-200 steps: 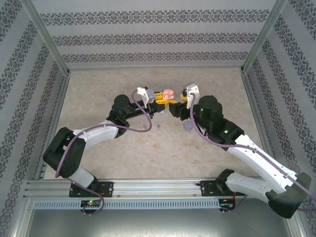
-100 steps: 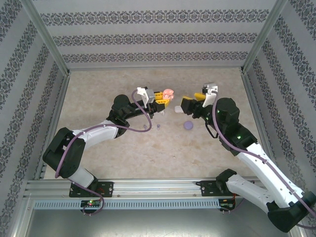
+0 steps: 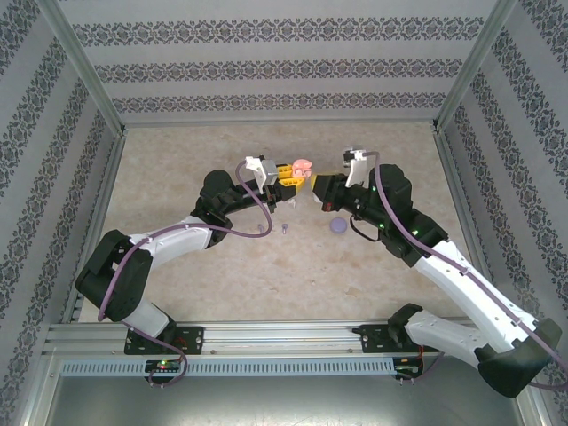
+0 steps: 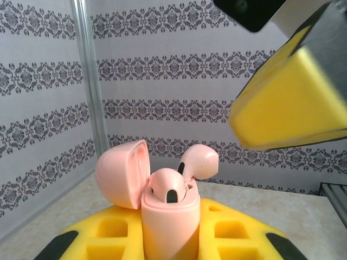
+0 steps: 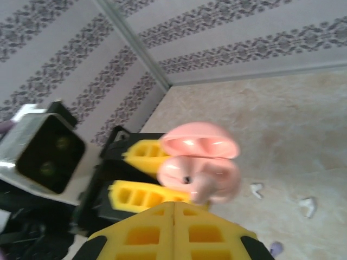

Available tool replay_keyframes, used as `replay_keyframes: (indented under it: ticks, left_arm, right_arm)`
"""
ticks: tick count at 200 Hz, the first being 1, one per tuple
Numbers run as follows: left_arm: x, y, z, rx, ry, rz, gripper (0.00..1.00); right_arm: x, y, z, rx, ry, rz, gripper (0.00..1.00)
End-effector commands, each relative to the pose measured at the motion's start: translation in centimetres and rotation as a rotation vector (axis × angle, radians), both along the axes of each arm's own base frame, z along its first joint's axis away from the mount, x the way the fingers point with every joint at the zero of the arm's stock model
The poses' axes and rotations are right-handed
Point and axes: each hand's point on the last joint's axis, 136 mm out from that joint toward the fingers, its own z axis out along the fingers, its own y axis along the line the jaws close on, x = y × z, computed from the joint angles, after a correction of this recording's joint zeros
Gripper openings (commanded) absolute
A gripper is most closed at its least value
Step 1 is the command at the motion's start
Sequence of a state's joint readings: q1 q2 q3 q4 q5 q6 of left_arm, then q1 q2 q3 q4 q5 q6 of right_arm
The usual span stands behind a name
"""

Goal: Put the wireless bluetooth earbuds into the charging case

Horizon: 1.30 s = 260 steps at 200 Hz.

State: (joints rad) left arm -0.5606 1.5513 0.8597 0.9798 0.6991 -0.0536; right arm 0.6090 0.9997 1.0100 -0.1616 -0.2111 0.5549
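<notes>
No legible text, brand, number or sign in any view. The pink charging case [image 4: 165,222] shows smooth, unmarked surfaces on body and open lid, seen also from the right wrist [image 5: 209,173]. The walls [image 3: 266,71] bear bands of repeating ornament, which is pattern and not lettering.
</notes>
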Motion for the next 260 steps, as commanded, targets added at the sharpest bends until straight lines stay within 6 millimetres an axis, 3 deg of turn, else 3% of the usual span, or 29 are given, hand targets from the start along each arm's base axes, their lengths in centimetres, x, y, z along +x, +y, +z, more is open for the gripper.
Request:
replay_keyframes:
  ticks: [1,44,98,189,260]
  left_arm:
    - [-0.5,0.4,3.0,-0.045,-0.084,0.005,0.0]
    - [-0.4,0.4,2.9,-0.046,-0.085,0.008,0.0]
    - [-0.5,0.5,3.3,-0.052,-0.09,0.008,0.0]
    - [-0.8,0.7,3.5,-0.057,-0.099,0.007,0.0]
    - [-0.8,0.7,3.3,-0.055,-0.093,0.006,0.0]
  right_arm:
    - [-1.2,1.1,2.6,0.051,-0.031,0.054,0.0]
    - [-1.6,1.9,3.1,0.052,-0.032,0.079,0.0]
    - [-0.6,2.5,1.0,0.002,0.009,0.07,0.0]
    - [1.4,-0.3,-0.5,-0.033,0.03,-0.032,0.0]
    - [2.0,-1.3,0.3,-0.014,0.017,-0.058,0.0]
